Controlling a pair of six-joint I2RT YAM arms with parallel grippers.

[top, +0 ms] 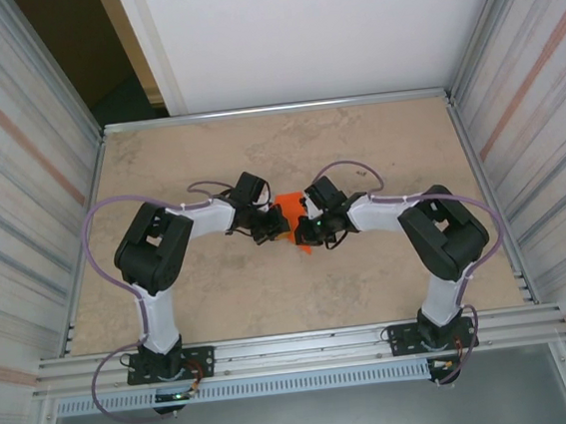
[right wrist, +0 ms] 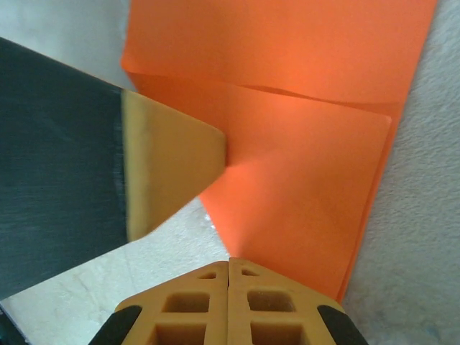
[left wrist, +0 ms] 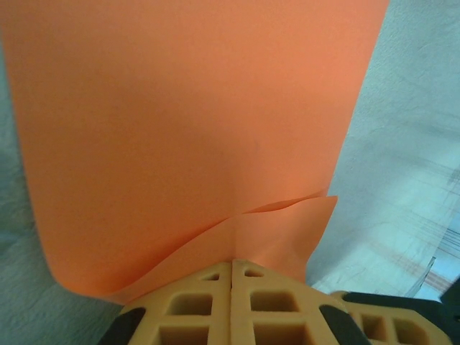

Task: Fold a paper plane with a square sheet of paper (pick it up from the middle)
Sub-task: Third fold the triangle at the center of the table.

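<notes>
**Inspector:** Status of the left tool (left wrist: 231, 264)?

**Examiner:** Fingers pressed together, pinching the near edge of the orange sheet (left wrist: 187, 129). A folded flap lies over the main layer at the pinch, its upper edge rising toward 2 o'clock.

**Inspector:** And the right tool (right wrist: 228, 262)?

**Examiner:** Likewise pressed together, pinching a corner of the same sheet at 6 o'clock in its wrist view. Layers overlap above the pinch. A yellow finger (right wrist: 172, 165) of the left tool meets the paper from 9 o'clock.

**Inspector:** Location of the sheet?

**Examiner:** Seen from overhead, it is near the centre of the tabletop (top: 378, 153), between both tools. The left tool is at its 9 o'clock, the right at its 3 o'clock. The surface is plain orange. Whether it rests on the tabletop, I cannot tell.
</notes>
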